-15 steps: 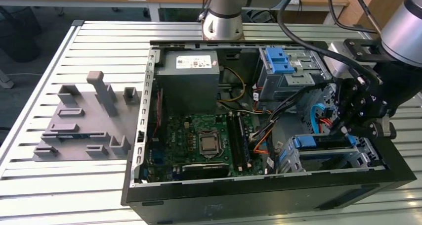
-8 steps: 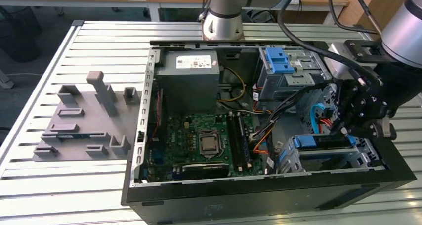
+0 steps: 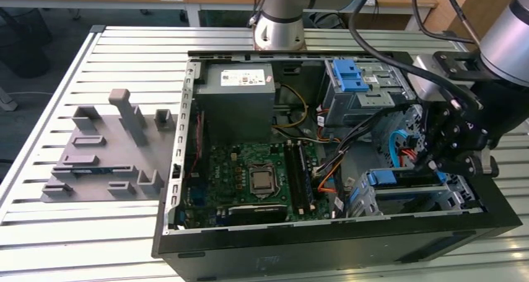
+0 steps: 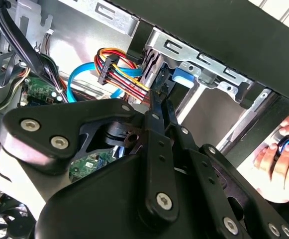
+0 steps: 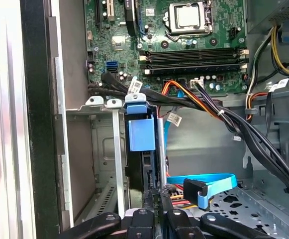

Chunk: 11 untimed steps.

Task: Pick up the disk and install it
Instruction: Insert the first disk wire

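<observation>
Disk (image 5: 145, 164) stands on edge in drive cage (image 3: 405, 192) at case's front corner, blue rail tab (image 5: 141, 133) showing in first wrist view; gripper (image 5: 156, 195) pinches disk's edge, fingers pressed onto it; judged step: install, seating disk in bay; next move calls for straight push along bay guides, clear of blue data cable (image 5: 204, 184) and power wires (image 4: 119, 69); person's hand (image 4: 283, 159) is beside case
</observation>
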Tool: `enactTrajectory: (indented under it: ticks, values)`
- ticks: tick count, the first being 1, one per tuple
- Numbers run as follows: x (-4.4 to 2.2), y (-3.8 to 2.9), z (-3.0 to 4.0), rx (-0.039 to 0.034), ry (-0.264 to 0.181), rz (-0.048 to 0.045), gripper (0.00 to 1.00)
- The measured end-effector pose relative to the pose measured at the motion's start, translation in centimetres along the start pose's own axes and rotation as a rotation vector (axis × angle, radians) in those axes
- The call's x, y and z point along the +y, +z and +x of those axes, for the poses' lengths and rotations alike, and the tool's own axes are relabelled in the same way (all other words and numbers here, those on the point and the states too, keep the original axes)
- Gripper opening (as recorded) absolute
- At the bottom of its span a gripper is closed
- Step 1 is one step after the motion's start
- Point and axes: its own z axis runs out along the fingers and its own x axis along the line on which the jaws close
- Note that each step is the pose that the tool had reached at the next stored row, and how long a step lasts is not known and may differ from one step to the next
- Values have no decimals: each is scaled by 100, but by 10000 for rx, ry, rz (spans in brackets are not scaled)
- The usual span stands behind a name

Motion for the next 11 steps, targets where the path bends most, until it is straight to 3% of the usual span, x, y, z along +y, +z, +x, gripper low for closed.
enactTrajectory:
  ticks: [11]
  values:
    - [0, 20, 1, 0, -213, 2, 16]
